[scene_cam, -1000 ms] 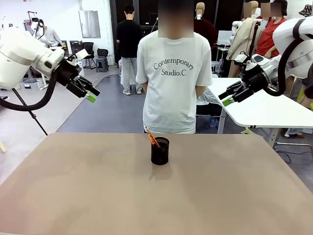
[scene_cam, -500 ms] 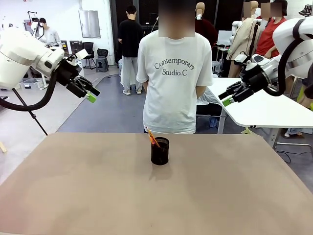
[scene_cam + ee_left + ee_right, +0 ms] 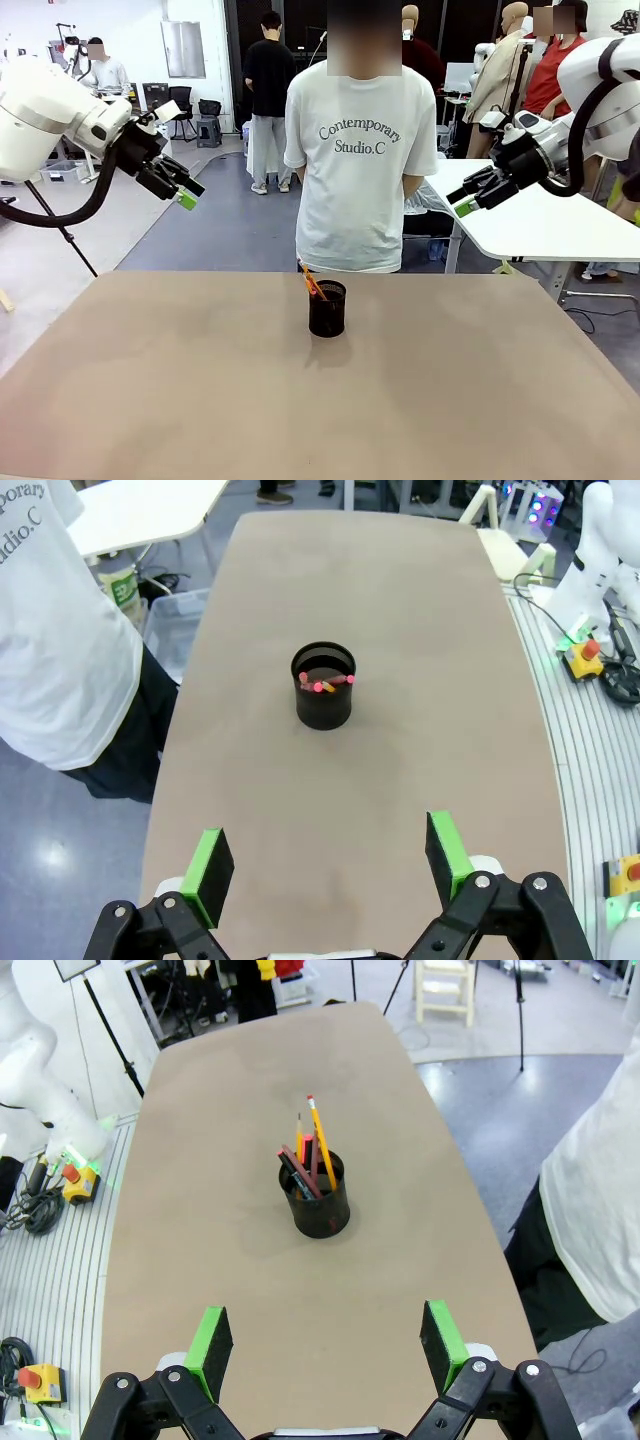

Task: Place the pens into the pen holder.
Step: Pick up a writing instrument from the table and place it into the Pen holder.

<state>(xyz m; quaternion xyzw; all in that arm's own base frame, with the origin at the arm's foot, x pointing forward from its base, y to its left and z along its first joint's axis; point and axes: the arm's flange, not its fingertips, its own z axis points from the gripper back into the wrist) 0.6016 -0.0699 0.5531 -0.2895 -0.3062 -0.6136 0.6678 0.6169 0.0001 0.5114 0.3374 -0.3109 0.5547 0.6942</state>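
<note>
The plain tan bench [image 3: 150, 400] runs from the near edge toward the person, its nearer stretch carrying no loose pen. Toward the far edge and near the middle stands the small black cylindrical mesh pen holder [image 3: 327, 308], upright. Inside it stand the pens [image 3: 310, 1155]: a yellow one and an orange one rising highest, a reddish-brown one and a black one with a red tip leaning across the rim. Judging from this layout, the task appears complete or nearly so, with every pen in sight already in the holder and nothing left on the bench to collect.

Above and to either side, well apart from the holder, hang the two arms. The left pincer [image 3: 182, 190] is raised at the left, its green-padded fingers spread wide and holding nothing. The right pincer [image 3: 467, 199] is raised at the right, likewise wide and holding nothing. In each wrist view the holder sits far ahead between the spread fingers. Beyond the bench's far edge stands a person in a white printed T-shirt [image 3: 361, 160], directly behind the holder.
</note>
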